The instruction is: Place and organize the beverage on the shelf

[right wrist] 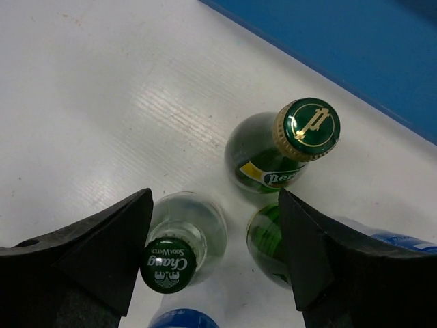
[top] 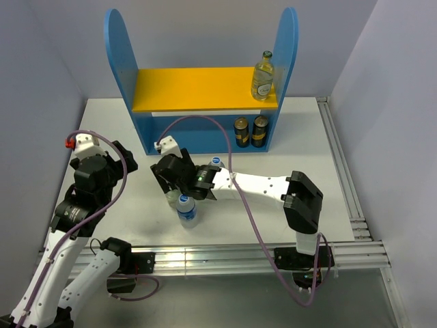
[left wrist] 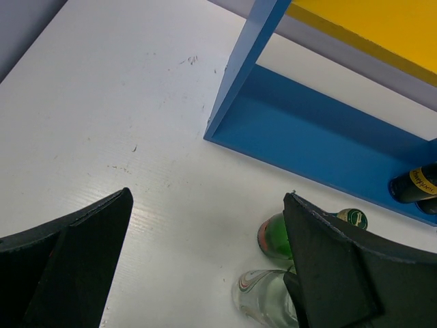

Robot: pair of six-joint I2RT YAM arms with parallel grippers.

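My R gripper (right wrist: 215,195), frame bottom, stands spread astride a clear bottle (right wrist: 179,254) w/ green cap, not pinching; green bottle (right wrist: 287,147) just past it, centre-right. My L gripper (left wrist: 208,197) gapes wide, holding nothing. Far back, shelf (top: 117,48): yellowish bottle (top: 263,76) on upper board, right end; two dark cans (top: 241,132) below it.
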